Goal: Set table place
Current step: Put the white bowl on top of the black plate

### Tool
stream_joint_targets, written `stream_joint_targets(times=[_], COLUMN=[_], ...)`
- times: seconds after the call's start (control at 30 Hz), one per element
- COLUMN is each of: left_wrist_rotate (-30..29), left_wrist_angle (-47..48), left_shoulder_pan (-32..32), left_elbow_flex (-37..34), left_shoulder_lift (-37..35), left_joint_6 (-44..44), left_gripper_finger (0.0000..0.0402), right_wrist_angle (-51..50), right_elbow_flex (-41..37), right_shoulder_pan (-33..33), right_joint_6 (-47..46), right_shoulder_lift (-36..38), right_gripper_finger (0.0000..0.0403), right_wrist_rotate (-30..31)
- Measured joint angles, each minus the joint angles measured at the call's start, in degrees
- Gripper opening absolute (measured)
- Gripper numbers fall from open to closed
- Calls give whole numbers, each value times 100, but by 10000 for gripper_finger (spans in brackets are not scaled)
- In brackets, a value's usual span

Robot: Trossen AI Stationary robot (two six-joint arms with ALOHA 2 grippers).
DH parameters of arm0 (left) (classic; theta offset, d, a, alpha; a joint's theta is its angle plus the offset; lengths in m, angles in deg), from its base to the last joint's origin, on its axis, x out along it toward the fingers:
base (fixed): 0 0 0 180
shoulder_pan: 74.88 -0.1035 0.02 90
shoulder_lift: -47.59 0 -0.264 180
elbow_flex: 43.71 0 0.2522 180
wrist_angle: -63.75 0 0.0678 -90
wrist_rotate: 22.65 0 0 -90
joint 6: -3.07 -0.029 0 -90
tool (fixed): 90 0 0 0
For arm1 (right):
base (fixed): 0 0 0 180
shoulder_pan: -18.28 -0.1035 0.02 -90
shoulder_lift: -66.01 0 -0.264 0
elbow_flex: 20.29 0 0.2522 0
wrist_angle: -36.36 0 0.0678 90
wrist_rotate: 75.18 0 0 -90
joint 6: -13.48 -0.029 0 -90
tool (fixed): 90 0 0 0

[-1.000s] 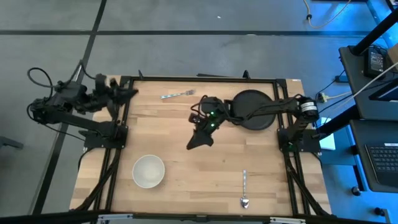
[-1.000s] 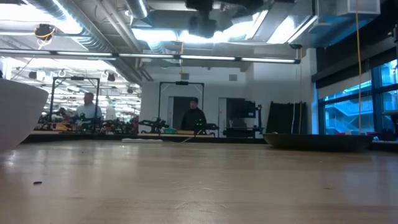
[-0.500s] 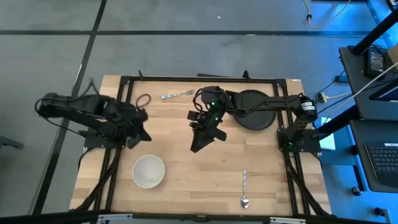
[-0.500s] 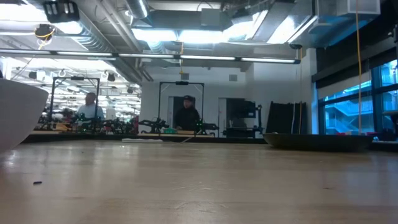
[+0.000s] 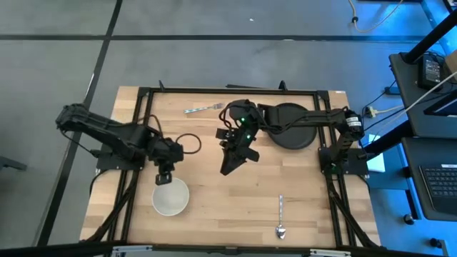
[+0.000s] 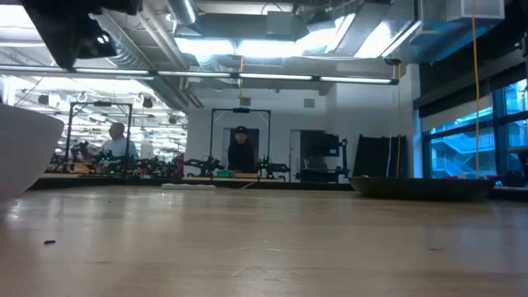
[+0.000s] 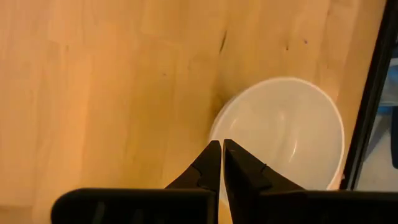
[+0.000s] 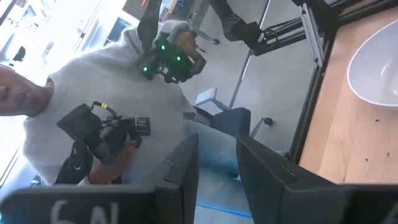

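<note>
The white bowl (image 5: 171,197) stands on its base near the table's near left part; it also shows in the left wrist view (image 7: 286,130) and at the low view's left edge (image 6: 25,153). My left gripper (image 5: 163,178) (image 7: 221,145) hovers shut over the bowl's far rim, high above the table (image 6: 74,33). The black plate (image 5: 291,127) (image 6: 425,188) lies flat at the far right, partly under my right arm. My right gripper (image 5: 227,165) (image 8: 217,152) hangs open over the table's middle, holding nothing. The silver fork (image 5: 203,108) lies at the far edge and the spoon (image 5: 280,218) near the near edge.
The pale wood table (image 5: 214,207) is edged by black frame rails (image 5: 136,178). A cable loop (image 5: 189,143) trails from my left arm. A person in grey holding a controller (image 8: 106,134) shows beyond the table's near side; other people stand far back in the room (image 6: 241,153).
My left arm has swung in from beyond the table's far left corner, toward the near edge and over the table, and its shut gripper now stands above the bowl's far rim. My right gripper has shifted only slightly over the table's middle. No object has moved.
</note>
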Motion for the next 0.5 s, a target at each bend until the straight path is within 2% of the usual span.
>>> stream_joint_targets(times=[0.2,0.5], left_wrist_rotate=[447,576], left_wrist_angle=[-79,-415], left_shoulder_pan=[6,246], left_elbow_flex=[0,-213], left_shoulder_lift=[445,965], left_joint_6=[-112,-262], left_gripper_finger=[11,11], right_wrist_angle=[-50,-134], right_elbow_flex=[0,0], right_shoulder_pan=[42,54], right_joint_6=[8,140], right_shoulder_lift=[0,0], right_gripper_finger=[108,108], right_wrist_rotate=[-1,0])
